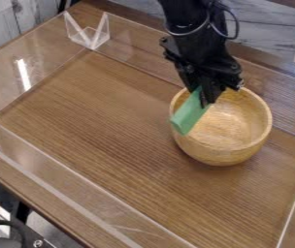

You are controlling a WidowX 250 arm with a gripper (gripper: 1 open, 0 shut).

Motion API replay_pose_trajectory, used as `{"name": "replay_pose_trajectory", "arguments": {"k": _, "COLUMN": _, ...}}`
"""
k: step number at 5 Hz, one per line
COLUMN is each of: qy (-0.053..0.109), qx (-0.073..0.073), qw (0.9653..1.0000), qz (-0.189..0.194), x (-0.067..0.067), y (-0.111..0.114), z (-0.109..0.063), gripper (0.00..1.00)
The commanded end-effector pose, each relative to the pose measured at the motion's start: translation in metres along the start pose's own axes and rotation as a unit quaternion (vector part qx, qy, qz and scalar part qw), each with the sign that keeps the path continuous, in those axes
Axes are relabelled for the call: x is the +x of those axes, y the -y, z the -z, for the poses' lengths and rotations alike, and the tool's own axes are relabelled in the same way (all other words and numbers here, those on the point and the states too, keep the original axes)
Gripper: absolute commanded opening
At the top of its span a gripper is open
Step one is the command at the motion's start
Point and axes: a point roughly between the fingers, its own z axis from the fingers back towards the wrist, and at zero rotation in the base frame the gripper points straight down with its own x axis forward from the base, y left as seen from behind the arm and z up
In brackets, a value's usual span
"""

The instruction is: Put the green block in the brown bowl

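The brown bowl (pixel 228 126) stands on the wooden table at the right, a round light wooden bowl with a thick rim. The green block (pixel 188 113) hangs tilted over the bowl's left rim, its lower end just outside the rim. My black gripper (pixel 208 94) comes down from above and is shut on the block's upper end. Whether the block touches the rim I cannot tell.
The table (pixel 98 126) is ringed by low clear plastic walls (pixel 34 58). A clear plastic stand (pixel 88 31) sits at the back left. The arm's black body rises at the top middle.
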Motion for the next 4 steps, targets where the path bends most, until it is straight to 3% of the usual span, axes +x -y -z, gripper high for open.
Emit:
{"name": "replay_pose_trajectory", "arguments": {"k": 1, "qy": 0.026, "qx": 0.003, "qw": 0.9996, "qz": 0.003, "x": 0.0093, "y": -0.0053, "z": -0.0076, "gripper": 0.00}}
{"name": "replay_pose_trajectory", "arguments": {"k": 4, "qy": 0.040, "qx": 0.001, "qw": 0.9992, "qz": 0.001, "x": 0.0104, "y": -0.0139, "z": -0.0064, "gripper": 0.00}}
